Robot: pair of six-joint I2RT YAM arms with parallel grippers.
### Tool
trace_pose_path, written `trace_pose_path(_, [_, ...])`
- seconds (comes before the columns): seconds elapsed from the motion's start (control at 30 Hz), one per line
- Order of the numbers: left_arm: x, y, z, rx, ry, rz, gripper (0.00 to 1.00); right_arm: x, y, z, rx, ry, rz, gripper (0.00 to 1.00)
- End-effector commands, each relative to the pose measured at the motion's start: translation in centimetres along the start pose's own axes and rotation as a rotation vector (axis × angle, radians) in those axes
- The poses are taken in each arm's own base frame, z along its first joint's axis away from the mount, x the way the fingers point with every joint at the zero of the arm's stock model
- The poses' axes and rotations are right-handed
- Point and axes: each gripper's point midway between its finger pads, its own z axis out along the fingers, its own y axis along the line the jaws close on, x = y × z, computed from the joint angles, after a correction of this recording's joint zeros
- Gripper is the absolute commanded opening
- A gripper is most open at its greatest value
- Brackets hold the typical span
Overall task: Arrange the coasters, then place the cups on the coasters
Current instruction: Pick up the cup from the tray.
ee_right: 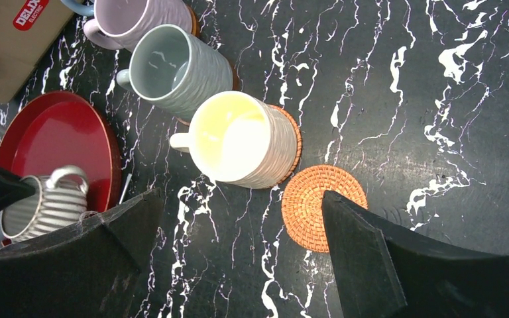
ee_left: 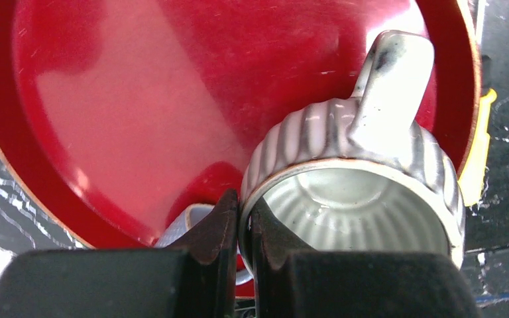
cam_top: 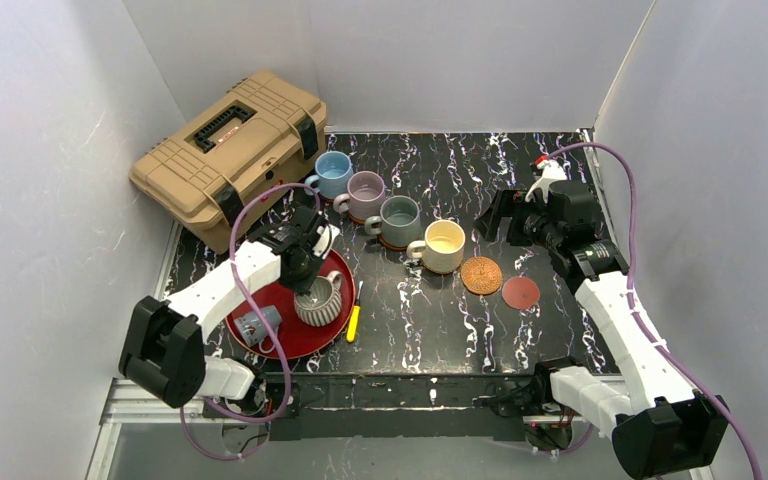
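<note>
Cups on coasters: four; our left tool clamps the ribbed mug, right tool gaping, two coasters bare at three o'clock.

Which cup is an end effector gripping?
The ribbed grey-white cup on the red tray: only its rim sits pinched by the left end effector.
</note>
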Motion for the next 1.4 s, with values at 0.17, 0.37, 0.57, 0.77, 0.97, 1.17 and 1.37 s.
trace_pose_path(0.17, [-0.4,1.8,-3.1,-0.171,-0.043,-0.476,0.00,-0.1,-0.1,0.1,0.008,-0.017,0.032,0.98])
trace_pose_path(0.37, [-0.2,2.2,-2.2,-0.232,0.016,-0.539,0.00,-0.1,-0.4,-0.4,0.027,-0.017,0.020,0.98])
trace_pose_path(0.57, [1.2,1.9,-1.0,-0.256,0.074,-0.579,0.00,0.3,-0.7,-0.6,0.039,-0.017,0.017,0.98])
trace_pose_path(0.77, [2.1,1.2,-0.6,-0.227,0.105,-0.565,0.15,0.3,-0.7,-0.4,0.038,-0.014,0.018,0.98])
trace_pose_path(0.97, [2.3,0.5,-1.5,-0.176,0.123,-0.546,0.40,0.2,-0.7,-0.5,0.036,-0.016,0.016,0.99])
trace_pose_path(1.17, [0.0,0.4,-4.6,-0.116,0.040,-0.535,0.48,0.1,-0.6,-0.6,0.037,-0.019,0.014,0.98])
trace_pose_path(1.37, [-3.6,-0.7,-6.3,0.009,-0.054,-0.480,0.56,0.3,-0.5,-0.8,0.030,-0.014,0.015,0.98])
